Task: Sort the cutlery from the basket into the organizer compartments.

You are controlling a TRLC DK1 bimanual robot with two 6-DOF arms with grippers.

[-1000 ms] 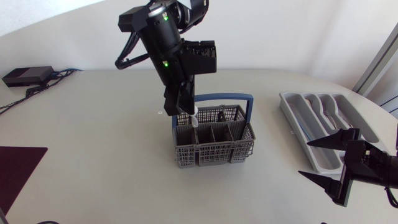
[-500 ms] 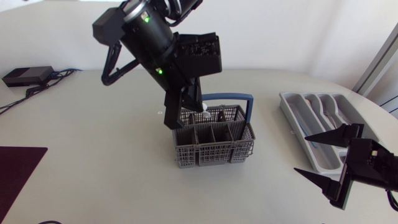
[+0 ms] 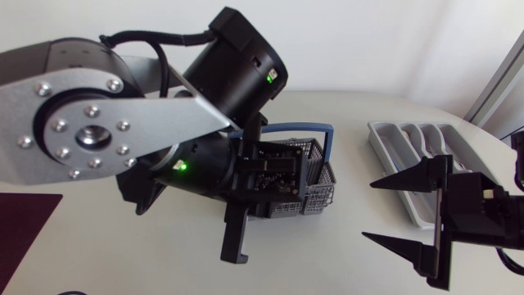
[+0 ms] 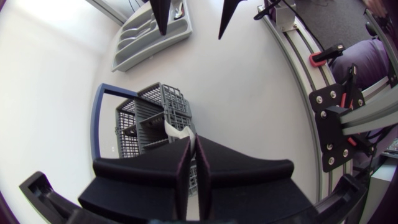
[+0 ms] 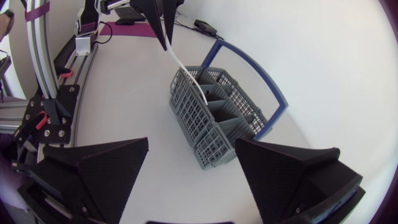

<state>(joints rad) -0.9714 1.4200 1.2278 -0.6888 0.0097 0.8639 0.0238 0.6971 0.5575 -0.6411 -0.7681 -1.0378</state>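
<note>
My left gripper [image 4: 191,142] is shut on a thin white piece of cutlery [image 5: 184,63], held high above the grey basket [image 5: 217,121]. The cutlery hangs from the left gripper [image 5: 165,38] with its lower end at the basket's front compartments. Seen from the head, the raised left arm hides most of the basket [image 3: 321,182], and its gripper [image 3: 235,256] points down in front. The grey organizer [image 3: 385,149] lies at the right and holds several white pieces. My right gripper [image 3: 368,211] stands wide open and holds nothing, between basket and organizer.
The basket has a blue handle [image 3: 309,129] arching over it. A black box with cables [image 3: 34,99] sits at the far left, and a dark mat [image 3: 23,221] lies at the left front edge.
My left arm has moved toward the head camera, carrying the white cutlery with it. My right gripper has shifted a little to the left, still open.
</note>
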